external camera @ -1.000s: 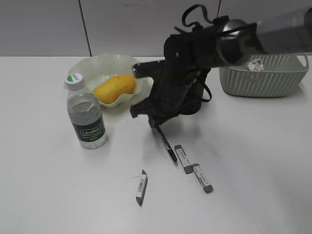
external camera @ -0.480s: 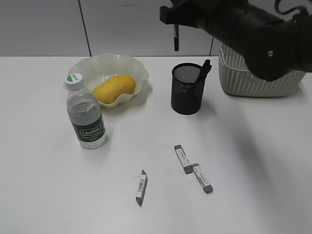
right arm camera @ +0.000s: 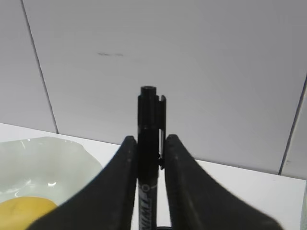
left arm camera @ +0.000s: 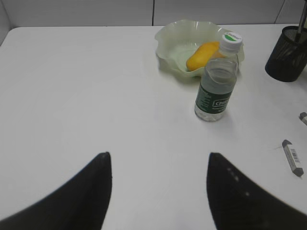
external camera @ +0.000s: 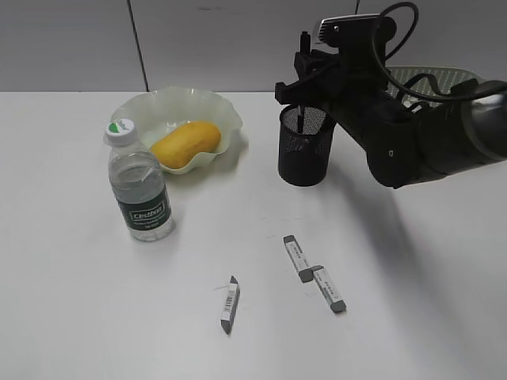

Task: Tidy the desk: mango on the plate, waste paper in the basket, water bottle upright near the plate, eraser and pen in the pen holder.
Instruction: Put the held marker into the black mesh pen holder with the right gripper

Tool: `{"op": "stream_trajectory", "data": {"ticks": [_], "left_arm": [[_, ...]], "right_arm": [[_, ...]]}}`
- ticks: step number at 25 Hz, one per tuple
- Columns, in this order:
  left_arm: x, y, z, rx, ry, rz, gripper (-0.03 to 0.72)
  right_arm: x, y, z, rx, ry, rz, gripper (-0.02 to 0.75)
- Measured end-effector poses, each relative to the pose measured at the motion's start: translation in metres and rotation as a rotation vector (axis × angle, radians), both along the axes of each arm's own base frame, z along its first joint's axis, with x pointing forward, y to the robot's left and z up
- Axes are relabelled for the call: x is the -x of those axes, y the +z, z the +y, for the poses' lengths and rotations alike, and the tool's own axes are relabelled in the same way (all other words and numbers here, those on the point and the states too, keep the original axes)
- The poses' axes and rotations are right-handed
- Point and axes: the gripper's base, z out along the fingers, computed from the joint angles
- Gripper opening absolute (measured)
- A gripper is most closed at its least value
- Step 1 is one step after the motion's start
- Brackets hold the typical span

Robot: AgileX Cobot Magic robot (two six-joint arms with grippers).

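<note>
My right gripper (external camera: 304,65) (right arm camera: 148,141) is shut on a black pen (external camera: 302,111) (right arm camera: 148,112). It holds the pen upright, with the lower end dipping into the black mesh pen holder (external camera: 303,158) (left arm camera: 286,61). The mango (external camera: 185,144) (left arm camera: 201,53) lies on the wavy green plate (external camera: 178,101) (left arm camera: 171,37). Just in front of the plate, the water bottle (external camera: 140,194) (left arm camera: 216,91) stands upright. Three erasers (external camera: 299,257) (external camera: 329,288) (external camera: 230,303) lie on the desk (external camera: 71,301). My left gripper (left arm camera: 158,160) is open over bare desk. The waste paper is hidden.
The green basket (external camera: 453,77) stands at the back right, mostly behind my right arm. A grey panelled wall rises behind the desk. The left wrist view also catches an eraser (left arm camera: 292,157) at its right edge.
My right gripper took the pen off the desk, lifted it high, then brought it down over the pen holder. The left gripper, bottle, mango and erasers stayed put.
</note>
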Motion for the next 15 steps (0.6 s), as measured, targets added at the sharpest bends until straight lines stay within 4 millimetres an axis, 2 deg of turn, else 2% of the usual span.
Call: {"op": "stream_trajectory", "data": {"ticks": [1,4,7,11,12,15], "left_arm": [[0.0,0.0,0.0,0.0,0.0,0.0,0.467],[0.0,0.0,0.0,0.0,0.0,0.0,0.466],[0.0,0.0,0.0,0.0,0.0,0.0,0.466],[0.0,0.0,0.0,0.0,0.0,0.0,0.455],[0.0,0.0,0.0,0.0,0.0,0.0,0.451],[0.0,0.0,0.0,0.0,0.0,0.0,0.444]], "right_arm": [[0.0,0.0,0.0,0.0,-0.002,0.0,0.204],[0.0,0.002,-0.001,-0.007,-0.012,0.002,0.429],[0.003,0.012,-0.003,-0.006,-0.012,0.08,0.531],[0.026,0.06,-0.007,0.068,0.061,0.261,0.525],[0.036,0.077,-0.01,0.108,0.092,0.28,0.507],[0.074,0.114,-0.021,0.271,0.21,0.414,0.428]]}}
